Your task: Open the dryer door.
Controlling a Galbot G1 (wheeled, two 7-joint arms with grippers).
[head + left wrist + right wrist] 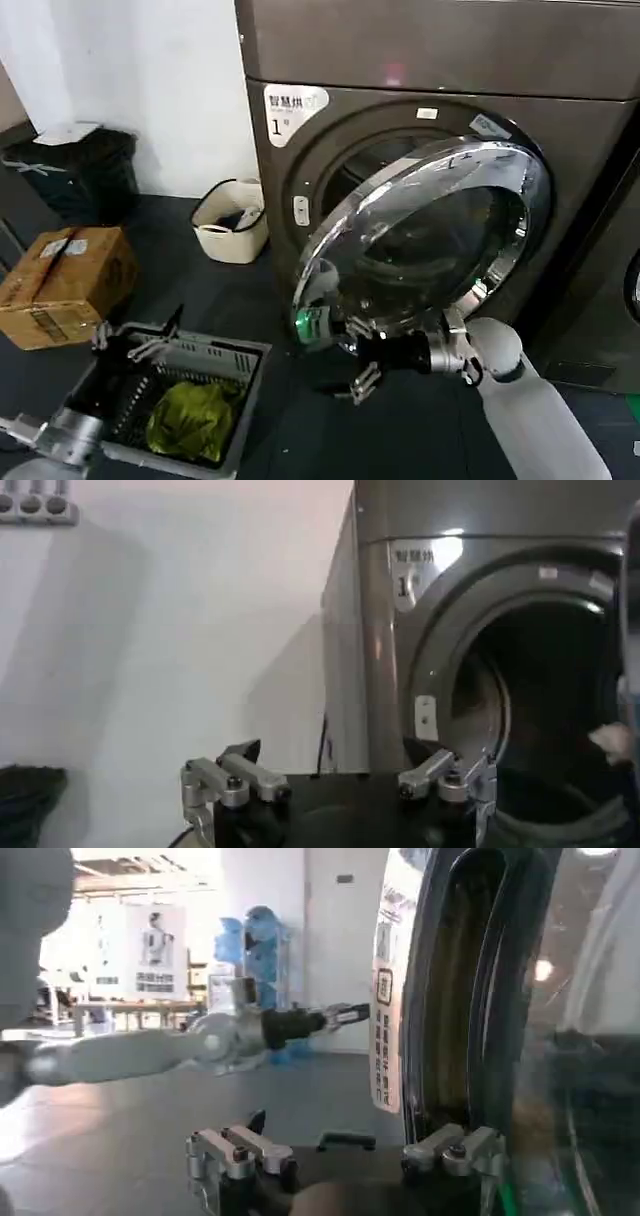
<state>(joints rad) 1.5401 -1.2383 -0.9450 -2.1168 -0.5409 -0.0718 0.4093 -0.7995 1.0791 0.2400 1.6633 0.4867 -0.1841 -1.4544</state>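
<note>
The brown-grey dryer (pixel 450 50) bears a white "1" sticker (pixel 290 110). Its dryer door (pixel 430 240), a chrome ring round dark glass, stands swung partly outward, and the dark drum opening (pixel 365 165) shows behind it. My right gripper (pixel 340 358) sits at the door's lower free edge, open, holding nothing. In the right wrist view the door's dark rim (pixel 470 998) runs just beside one finger (pixel 455 1148) of that gripper (pixel 345 1148). My left gripper (pixel 135 345) hangs open over a basket at lower left. The left wrist view shows this gripper (pixel 340 780) facing the dryer (pixel 480 510).
A grey slatted basket (pixel 215 352) with a yellow-green cloth (pixel 195 415) stands on the dark floor at front left. A cardboard box (pixel 65 280), a black bin (pixel 80 170) and a small white bin (pixel 232 222) stand on the left. Another dark machine (pixel 610 290) is on the right.
</note>
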